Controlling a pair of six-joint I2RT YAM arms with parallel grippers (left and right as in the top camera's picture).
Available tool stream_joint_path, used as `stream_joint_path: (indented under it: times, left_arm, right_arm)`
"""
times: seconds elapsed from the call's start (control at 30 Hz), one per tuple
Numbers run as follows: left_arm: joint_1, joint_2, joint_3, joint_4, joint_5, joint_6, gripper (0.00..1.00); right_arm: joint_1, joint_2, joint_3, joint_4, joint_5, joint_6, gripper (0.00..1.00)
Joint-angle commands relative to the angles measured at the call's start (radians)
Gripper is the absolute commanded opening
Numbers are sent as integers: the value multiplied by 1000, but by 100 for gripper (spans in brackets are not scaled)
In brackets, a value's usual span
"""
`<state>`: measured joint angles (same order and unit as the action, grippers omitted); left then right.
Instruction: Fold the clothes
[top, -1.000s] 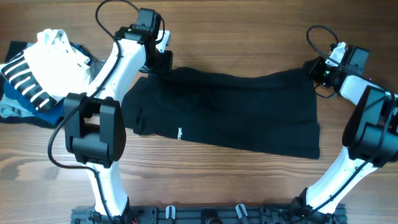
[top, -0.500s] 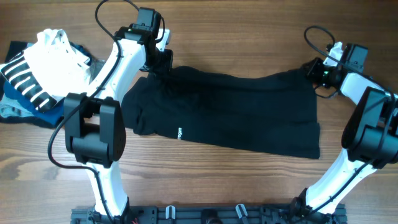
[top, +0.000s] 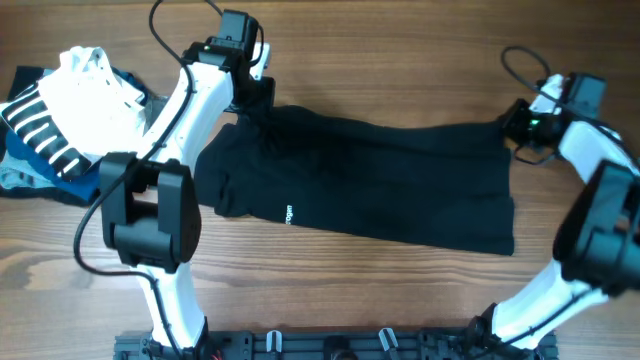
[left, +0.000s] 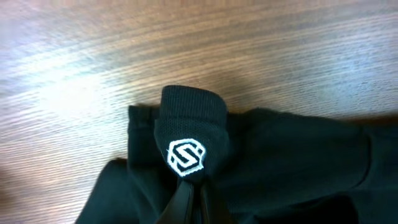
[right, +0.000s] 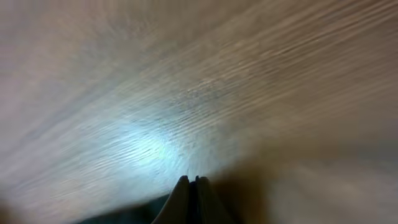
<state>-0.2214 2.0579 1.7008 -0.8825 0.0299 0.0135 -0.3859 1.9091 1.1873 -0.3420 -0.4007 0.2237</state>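
Far left of the black T-shirt (top: 380, 180), heaped together: a white garment (top: 90, 80) over a navy white-striped garment (top: 40, 130). At the shirt's far left corner, the left gripper (top: 262, 107), fingers (left: 181, 210) pinched tight on a bunched fold of the black cloth bearing a white hexagonal logo (left: 186, 157). Shirt itself spread flat mid-way across the wooden table (top: 380, 60), long side running left to right, small white lettering (top: 289, 212) toward its near left edge. Around the shirt, bare brown wood grain, with a pale sheen of light in both wrist views. At the shirt's far right corner, the right gripper (top: 512, 122), fingers (right: 181, 198) pressed together without a gap. Dark cloth at their base, but cannot tell whether any is pinched. Nearer than the shirt, along the table's edge, a black rail (top: 330, 348) at the feet of both white arms. In every view: tabletop.
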Motion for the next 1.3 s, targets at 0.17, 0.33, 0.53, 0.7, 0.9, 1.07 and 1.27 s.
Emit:
stream_joint_path:
  times: [0.17, 0.33, 0.53, 0.7, 0.9, 1.07, 1.27]
  left_arm:
    - [-1, -95, 7, -23, -32, 6, 7]
    - [-1, -95, 7, -139, -32, 5, 4]
    - [-1, -95, 6, -272, -32, 5, 6]
    - [-1, -90, 4, -37, 3, 42, 34]
    - [-1, -25, 3, 117, 3, 58, 42]
    - [2, 62, 3, 137, 3, 58, 42]
    - [11, 117, 3, 136, 26, 57, 43]
  right_arm:
    - [-38, -256, 6, -193, 91, 73, 4]
    - [-38, -263, 5, -392, 115, 76, 5]
    - [-38, -263, 2, -616, 252, 63, 5]
    - [-38, -263, 2, -588, 240, 68, 4]
    - [-38, -263, 2, -571, 220, 65, 4]
    - [-38, -263, 2, -563, 220, 67, 4]
    - [-38, -263, 2, -556, 217, 68, 5]
